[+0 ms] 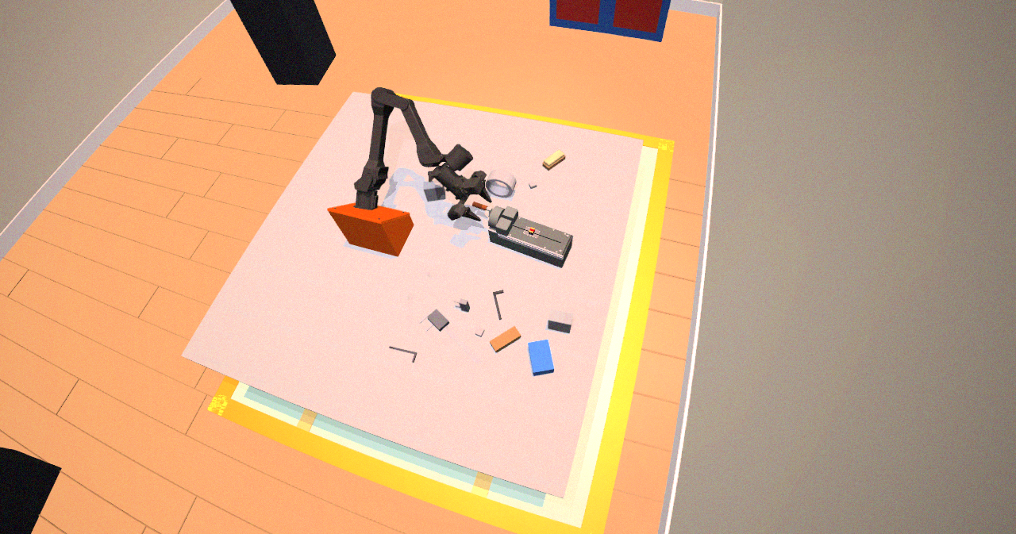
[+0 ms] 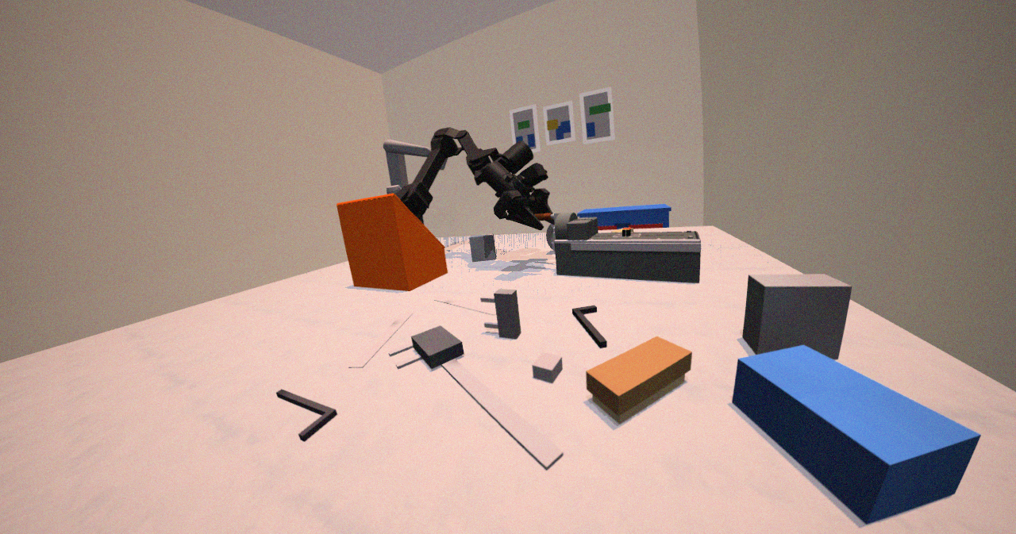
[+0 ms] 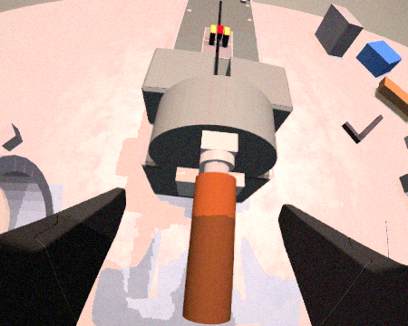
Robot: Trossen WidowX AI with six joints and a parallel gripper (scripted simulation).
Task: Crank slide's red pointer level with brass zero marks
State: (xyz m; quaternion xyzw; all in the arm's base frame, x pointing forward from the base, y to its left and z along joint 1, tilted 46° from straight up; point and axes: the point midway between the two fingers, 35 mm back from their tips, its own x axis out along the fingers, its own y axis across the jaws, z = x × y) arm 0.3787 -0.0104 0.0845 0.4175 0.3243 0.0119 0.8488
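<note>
Around smooth orange cylindrical handle: open pincer.

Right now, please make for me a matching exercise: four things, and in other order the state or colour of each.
1. gripper
2. crank handle
3. red pointer
4. blue block

A. between two yellow marks
B. beside an orange block
C. open
D. orange-brown, between the fingers but not gripped

Pairs: 1-C, 2-D, 3-A, 4-B

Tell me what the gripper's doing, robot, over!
Gripper open around crank handle, not gripping. Red pointer between brass marks. Nothing between fingers and handle.
</note>
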